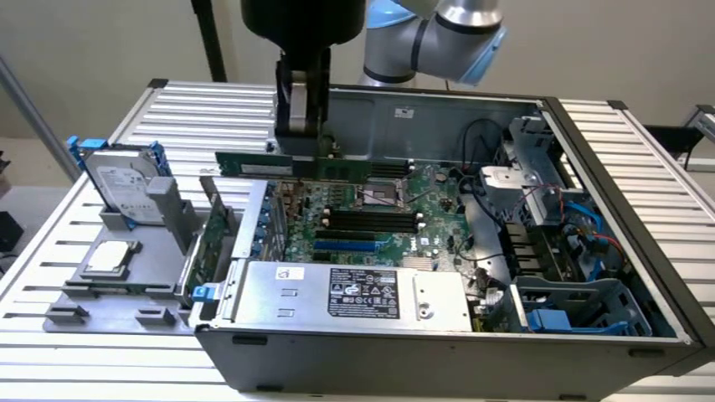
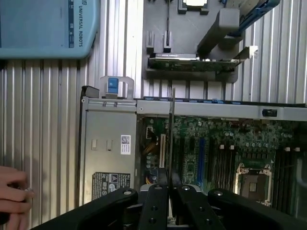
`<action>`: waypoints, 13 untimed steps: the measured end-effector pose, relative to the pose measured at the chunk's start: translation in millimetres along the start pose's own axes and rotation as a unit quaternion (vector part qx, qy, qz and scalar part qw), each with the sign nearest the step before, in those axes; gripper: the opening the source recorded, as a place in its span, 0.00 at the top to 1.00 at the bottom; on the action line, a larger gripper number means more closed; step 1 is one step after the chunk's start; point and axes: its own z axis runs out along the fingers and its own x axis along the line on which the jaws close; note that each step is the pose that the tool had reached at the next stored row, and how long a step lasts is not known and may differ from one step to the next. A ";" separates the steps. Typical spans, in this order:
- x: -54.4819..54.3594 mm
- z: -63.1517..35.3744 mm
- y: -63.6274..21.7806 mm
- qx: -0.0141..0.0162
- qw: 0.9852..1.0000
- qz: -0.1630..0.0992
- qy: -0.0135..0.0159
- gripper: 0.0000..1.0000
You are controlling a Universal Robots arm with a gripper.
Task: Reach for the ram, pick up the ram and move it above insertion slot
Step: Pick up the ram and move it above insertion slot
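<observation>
An open computer case [image 1: 625,251] is lying on a ribbed metal table [image 1: 33,251], its green motherboard [image 1: 369,213] showing beside a silver power supply [image 1: 347,293]. At the exterior view's left, a hard drive [image 1: 126,191] is standing upright in a grey holder [image 1: 106,289]. A person's hand [image 2: 13,196] is resting on the table.

A ribbed metal table [image 1: 648,159] bears an open computer case [image 1: 447,352] and a grey fixture tray [image 1: 106,293].

The ram [image 1: 293,165] hangs level in the gripper [image 1: 300,138] above the motherboard [image 1: 374,213] inside the open computer case [image 1: 447,339]; the power supply [image 1: 347,293] lies at the case's near wall. A parts tray [image 1: 106,289] sits on the table [image 1: 45,226] at the exterior view's left, a hard drive [image 1: 123,188] standing in it.
</observation>
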 end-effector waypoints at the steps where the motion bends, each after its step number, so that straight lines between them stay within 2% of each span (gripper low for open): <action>1: -3.5 0.5 -1.7 0.000 1.000 0.000 0.000 0.86; 13: -52.8 13.1 -24.6 0.000 1.000 0.000 0.000 0.86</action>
